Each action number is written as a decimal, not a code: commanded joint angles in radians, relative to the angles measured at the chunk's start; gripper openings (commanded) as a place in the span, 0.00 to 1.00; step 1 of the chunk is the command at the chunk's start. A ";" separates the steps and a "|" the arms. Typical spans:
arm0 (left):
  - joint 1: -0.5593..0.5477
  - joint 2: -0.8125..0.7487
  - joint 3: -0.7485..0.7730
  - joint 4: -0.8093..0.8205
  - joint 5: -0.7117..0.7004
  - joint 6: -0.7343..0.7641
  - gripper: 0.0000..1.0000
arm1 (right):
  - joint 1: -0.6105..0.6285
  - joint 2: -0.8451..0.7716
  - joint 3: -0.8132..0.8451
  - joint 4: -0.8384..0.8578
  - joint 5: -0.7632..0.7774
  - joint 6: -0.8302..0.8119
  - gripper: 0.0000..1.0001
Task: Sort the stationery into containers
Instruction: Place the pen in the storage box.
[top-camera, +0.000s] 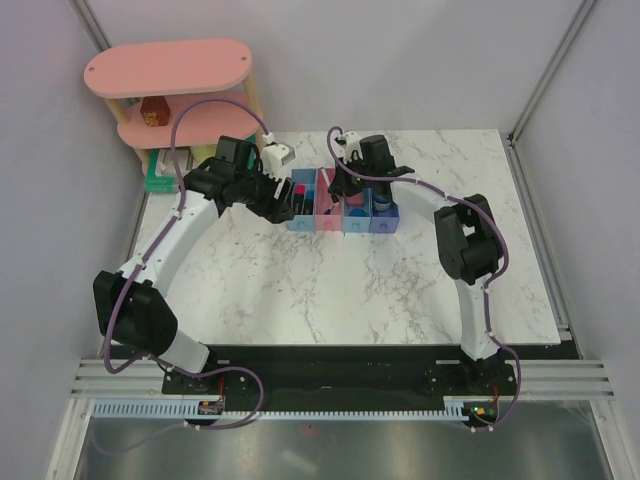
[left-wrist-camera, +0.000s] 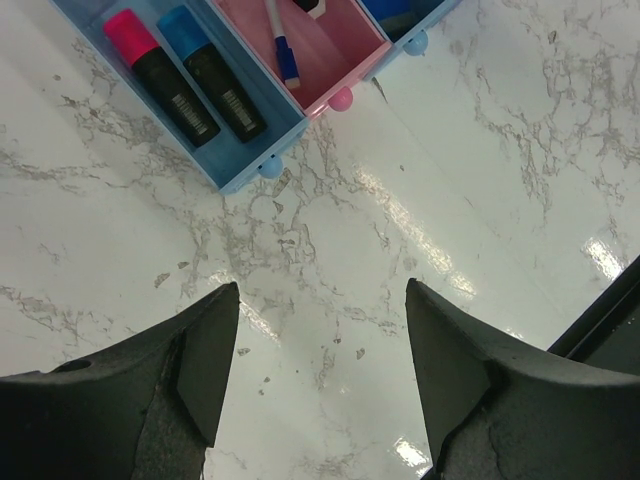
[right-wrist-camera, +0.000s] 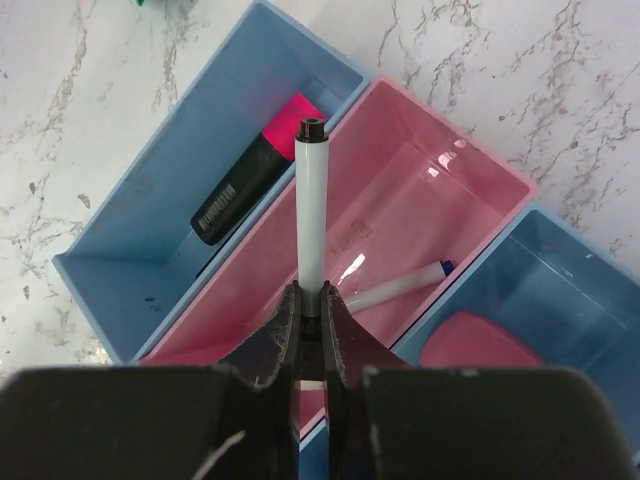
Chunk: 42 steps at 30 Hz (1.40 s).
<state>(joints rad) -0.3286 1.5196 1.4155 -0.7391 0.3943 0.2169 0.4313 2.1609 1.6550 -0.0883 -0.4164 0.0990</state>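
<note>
Table (top-camera: 300, 290): marbled; the stretch nearest the arm bases is bare
Left end effector (left-wrist-camera: 322, 300): jaws spread wide with nothing between them, hovering over bare table just short of the near ends of the bins; it looks parked there to leave the row free for the other arm
Right end effector (right-wrist-camera: 312, 303): pinched tight on the lower end of a pen, held above the pink bin
Held pen (right-wrist-camera: 311, 200): white barrel, black tip, sticking up from the fingertips, away from the bin; gripped by its lower end, likely so that the held end goes in first; its height above the bin floor cannot be told
Pink bin (right-wrist-camera: 400, 220): second in the row, and seemingly the pens' bin
Lying pen (right-wrist-camera: 400, 287): white with a blue cap, flat on the pink floor, which is probably why the held one is brought here
Light blue bin (right-wrist-camera: 120, 270): just left of the pink one, walls touching; holds the pink-capped marker (right-wrist-camera: 250, 175) and the blue-capped marker (left-wrist-camera: 222, 85) side by side
Third bin (right-wrist-camera: 560, 290): light blue, just right of the pink one, with the pink eraser (right-wrist-camera: 480, 345) inside
Darker blue bin (top-camera: 385, 212): end of the row; contents too small to tell
Step in hand: letting the pen go into the pink bin
Pink shelf (top-camera: 170, 70): far left corner, well apart from the sorting
</note>
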 joint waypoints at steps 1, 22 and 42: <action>0.000 -0.030 0.033 0.004 -0.006 0.035 0.74 | 0.011 0.008 0.048 0.042 -0.002 -0.008 0.02; -0.004 0.124 0.066 0.125 0.078 0.013 0.74 | 0.012 -0.193 0.071 -0.188 0.174 -0.185 0.53; -0.053 0.473 0.301 0.251 0.075 0.013 0.73 | -0.181 -0.270 -0.075 -0.269 0.511 -0.294 0.41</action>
<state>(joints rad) -0.3779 1.9579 1.6730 -0.5392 0.4545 0.2184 0.2790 1.8751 1.5841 -0.3683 0.0177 -0.1810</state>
